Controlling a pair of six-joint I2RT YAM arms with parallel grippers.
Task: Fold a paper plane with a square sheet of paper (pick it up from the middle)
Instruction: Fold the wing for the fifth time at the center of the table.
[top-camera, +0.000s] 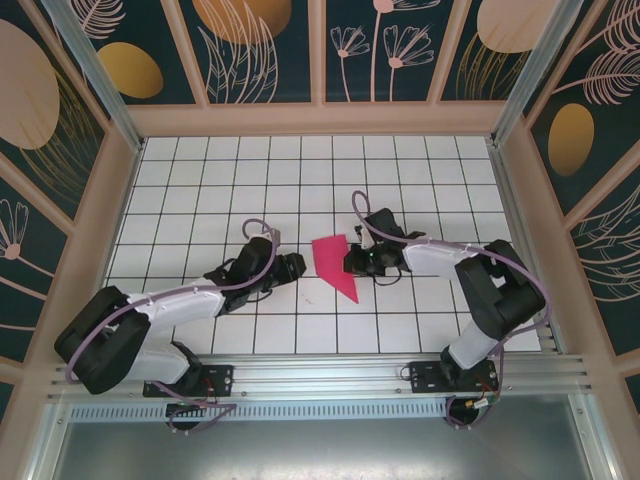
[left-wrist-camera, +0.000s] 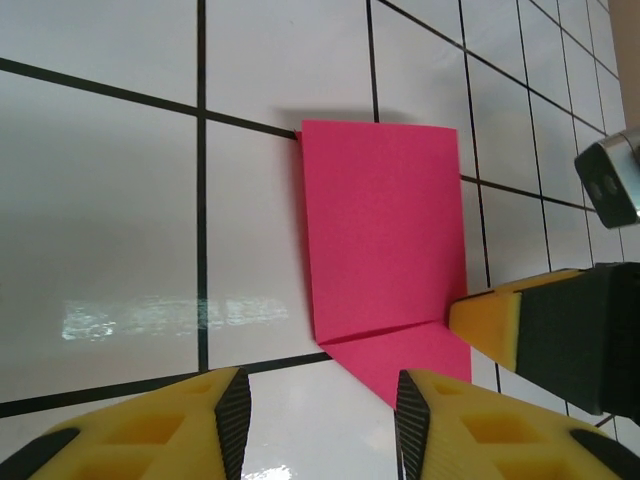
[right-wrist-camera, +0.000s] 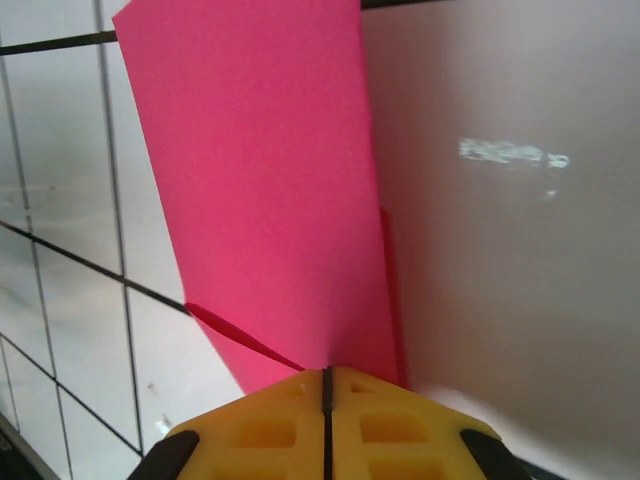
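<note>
– Paper (top-camera: 336, 264), magenta, lies mid-table between the two arms. Can you see it from your side?

– Yes. Start close in, though. From overhead there's a ribbed aluminium rail (top-camera: 320, 375) with both black bases bolted to it. Just past that is the left gripper (top-camera: 299, 267), released, with nothing between its fingers.

– Its wrist camera agrees. There's a clear gap between the left gripper's (left-wrist-camera: 318, 425) yellow moulded pads, and bare glossy tile under it. That camera also gives me a crease the overhead misses: a diagonal fold across the sheet's near end, and a sliver of lower layer along one long edge.

– And the right gripper (top-camera: 353, 262)?

– Clenched on the sheet's edge. Its own camera has the right gripper (right-wrist-camera: 327, 385) with its pads pressed to a thin seam and the paper running into it. From the left wrist, one yellow fingertip (left-wrist-camera: 490, 322) sits on the paper's side.

– From above, the outline is a narrow strip, square at the far end and cut to a point towards us. It's matte, unlike the table (top-camera: 200, 180), which is shiny white tile with dark grout.

– Beyond that are wooden frames and teal wall panels (top-camera: 262, 50) printed with gold discs and leaves.
</note>
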